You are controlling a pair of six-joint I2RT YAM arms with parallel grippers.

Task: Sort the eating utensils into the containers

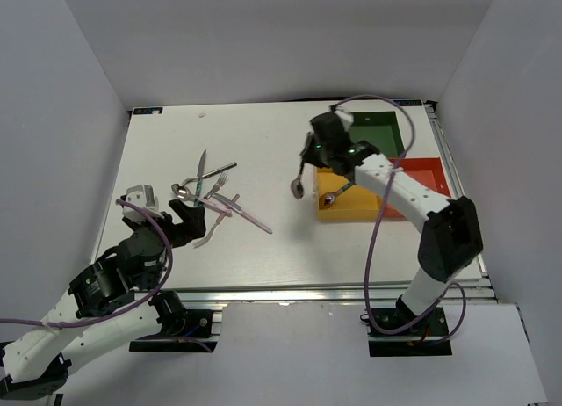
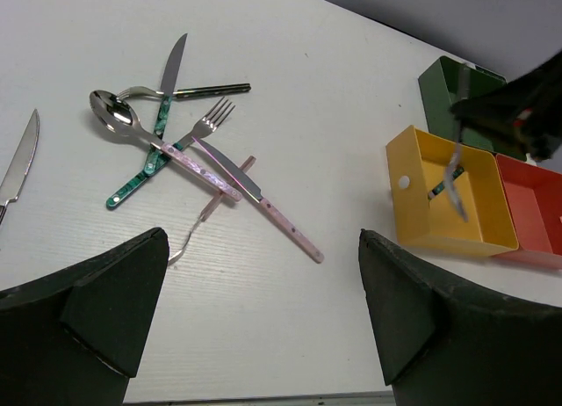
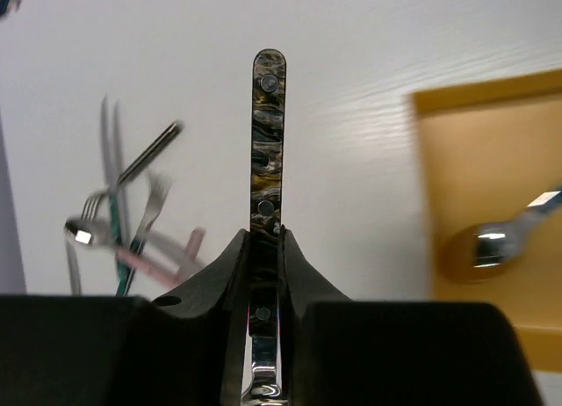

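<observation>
Nearest the bases, the left gripper (image 2: 262,248): jaws spread wide, nothing between them, poised above bare table (image 1: 290,248) just short of the heap.

Just beyond it, the unsorted utensils (image 1: 211,195), a crossed tangle on the left half of the table:
- pink-handled spoon (image 2: 114,114) crossing a teal-handled knife (image 2: 173,68)
- teal-handled fork (image 2: 213,118) slanting through the middle
- pink-handled knife (image 2: 263,204) trailing out to the right
- a black-handled piece (image 2: 215,90) at the far side, kind impossible to tell

One more knife (image 2: 22,155) off alone to the left, apart from the rest.

Further out and over to the right, the right gripper (image 3: 265,239): pinched narrow on a black-handled spoon (image 3: 267,134). Marbled handle end poking out past the fingertips, bowl end hanging lower, the whole thing lifted clear of the table. Position of that spoon: just left of the yellow tray (image 1: 347,215), beside it rather than over it.

Inside the yellow tray, one spoon (image 3: 490,243) lying flat on the floor.

Right against the yellow tray's right side, the red tray (image 1: 428,173).

Farthest back, near the table's far edge, the dark green tray (image 1: 386,132), just behind the other two.
</observation>
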